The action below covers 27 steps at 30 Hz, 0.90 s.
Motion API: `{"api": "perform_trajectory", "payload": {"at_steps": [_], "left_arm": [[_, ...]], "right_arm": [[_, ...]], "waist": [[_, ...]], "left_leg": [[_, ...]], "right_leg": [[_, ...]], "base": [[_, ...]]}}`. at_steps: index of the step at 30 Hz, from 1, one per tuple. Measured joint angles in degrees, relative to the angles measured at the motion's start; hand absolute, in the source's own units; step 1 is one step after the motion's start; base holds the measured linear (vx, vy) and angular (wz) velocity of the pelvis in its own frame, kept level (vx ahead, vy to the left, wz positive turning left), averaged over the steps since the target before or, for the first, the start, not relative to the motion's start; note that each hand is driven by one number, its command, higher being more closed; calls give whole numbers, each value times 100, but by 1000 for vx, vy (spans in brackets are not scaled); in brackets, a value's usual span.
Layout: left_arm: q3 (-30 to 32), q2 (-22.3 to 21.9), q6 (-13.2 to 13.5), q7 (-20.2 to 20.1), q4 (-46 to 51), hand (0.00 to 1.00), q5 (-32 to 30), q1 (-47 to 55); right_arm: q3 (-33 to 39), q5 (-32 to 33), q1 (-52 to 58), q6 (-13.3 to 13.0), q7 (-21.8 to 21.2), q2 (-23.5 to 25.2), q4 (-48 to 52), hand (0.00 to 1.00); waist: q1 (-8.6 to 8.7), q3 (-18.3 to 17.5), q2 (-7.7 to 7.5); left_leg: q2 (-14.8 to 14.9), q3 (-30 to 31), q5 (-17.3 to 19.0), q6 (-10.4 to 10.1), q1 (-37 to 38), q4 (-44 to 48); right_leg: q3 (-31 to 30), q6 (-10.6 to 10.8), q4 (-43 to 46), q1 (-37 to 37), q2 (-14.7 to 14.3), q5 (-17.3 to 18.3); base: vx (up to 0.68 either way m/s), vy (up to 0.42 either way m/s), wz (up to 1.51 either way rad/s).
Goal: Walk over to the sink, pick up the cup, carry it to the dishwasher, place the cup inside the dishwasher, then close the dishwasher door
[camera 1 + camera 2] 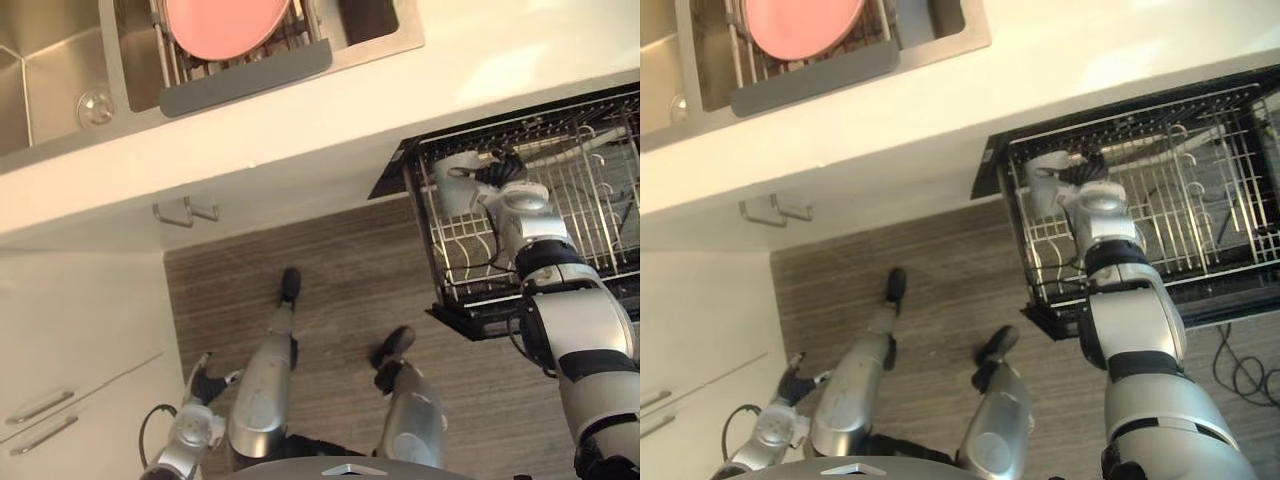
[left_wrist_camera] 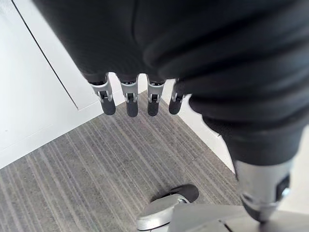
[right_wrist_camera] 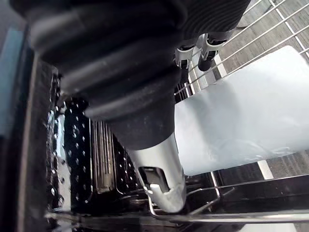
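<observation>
While your right hand (image 1: 498,172) reaches into the pulled-out dishwasher rack (image 1: 585,215), its fingers seem spread beside the white cup (image 1: 452,187), which sits in a corner of the rack. Your left hand (image 2: 131,99) hangs beside the cabinet (image 2: 29,96), fingers straight, holding nothing.

Head stereo pair looked down, sharing floor (image 1: 330,262), dishwasher rack (image 1: 592,200); wrist cameras sat close behind left hand (image 2: 131,98), right hand (image 3: 207,50).

The cup (image 1: 455,185) sits in the dishwasher rack (image 1: 600,190), at its left end. The sink (image 1: 55,70), holding a plate (image 1: 225,20), lies well apart leftward.
</observation>
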State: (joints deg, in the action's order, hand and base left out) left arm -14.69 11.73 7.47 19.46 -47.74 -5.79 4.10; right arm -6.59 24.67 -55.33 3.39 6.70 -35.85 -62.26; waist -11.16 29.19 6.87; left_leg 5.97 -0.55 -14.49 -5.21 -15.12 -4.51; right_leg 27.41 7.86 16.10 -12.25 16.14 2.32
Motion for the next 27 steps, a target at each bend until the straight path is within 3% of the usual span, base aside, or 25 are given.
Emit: {"api": "perform_trajectory", "payload": {"at_steps": [5,7,10,13,14,16,19,21,23,24,27], "left_arm": [[173,-13,-7,76,216,0,126,340],[362,-64,-53,102,201,0,140,568],[745,-131,-217,60,192,0,345,1038],[1119,-179,-699,-65,68,0,108,1136],[1254,-210,-863,-120,-20,0,82,1124],[1428,-284,-1039,-149,-77,0,118,1121],[1594,-378,-1219,-290,-244,0,258,1123],[1766,-431,-1315,-441,-330,0,670,1128],[1942,-455,-1341,-505,-377,0,847,1111],[1987,-458,-1344,-576,-472,0,912,1115],[2162,-540,-1333,-788,-572,0,863,1274]], "right_arm": [[909,190,1241,-336,335,320,1454,0],[1242,188,1963,-466,515,644,2285,0],[1609,207,3465,-747,801,1423,3858,0],[1641,1006,4449,-1557,817,2109,4940,0],[1648,1295,4578,-1861,700,2325,5213,0],[1635,1672,4641,-2131,390,2548,5551,0],[1431,1913,4681,-2019,-381,2674,5933,0],[1097,1980,4736,-1271,-1600,2579,6252,0],[842,1949,4749,-843,-2062,2494,6413,0],[757,1869,4756,-606,-2148,2436,6395,0],[737,1823,4727,-561,-2075,2405,6411,0]], "waist": [[227,-25,-48],[341,-250,-162],[540,-888,-460],[686,-1421,-643],[736,-1545,-646],[802,-1695,-596],[797,-1953,-500],[802,-2088,-470],[809,-2086,-515],[769,-2083,-564],[605,-2133,-657]], "left_leg": [[104,-154,116,-19,406,-5],[140,-259,221,3,505,-35],[156,-402,340,-39,768,-34],[170,-562,443,-107,1090,-9],[186,-611,480,-133,1230,-8],[227,-706,555,-146,1425,-36],[306,-849,631,-168,1607,-36],[396,-873,762,-145,1627,-1],[451,-958,779,-24,1581,135],[467,-1047,802,13,1499,408],[385,-1029,758,79,1505,339]], "right_leg": [[-106,3,-205,394,-138,13],[-162,25,-366,496,-201,-13],[-225,70,-716,842,-293,-83],[-316,90,-1000,1197,-357,-177],[-354,94,-1097,1337,-388,-198],[-397,93,-1240,1543,-447,-231],[-484,67,-1424,1715,-552,-296],[-458,39,-1543,1846,-655,-270],[-270,27,-1571,1998,-676,-241],[-32,44,-1541,2197,-634,-228],[274,72,-1478,2382,-543,-134]], "base": [[-64,-35,-12],[-3,-37,-21],[123,-54,-17],[164,-66,-20],[121,-57,-21],[47,-51,-21],[-6,-38,-22],[-39,-46,-2],[-17,-49,53],[-2,-36,87],[9,1,63]]}}
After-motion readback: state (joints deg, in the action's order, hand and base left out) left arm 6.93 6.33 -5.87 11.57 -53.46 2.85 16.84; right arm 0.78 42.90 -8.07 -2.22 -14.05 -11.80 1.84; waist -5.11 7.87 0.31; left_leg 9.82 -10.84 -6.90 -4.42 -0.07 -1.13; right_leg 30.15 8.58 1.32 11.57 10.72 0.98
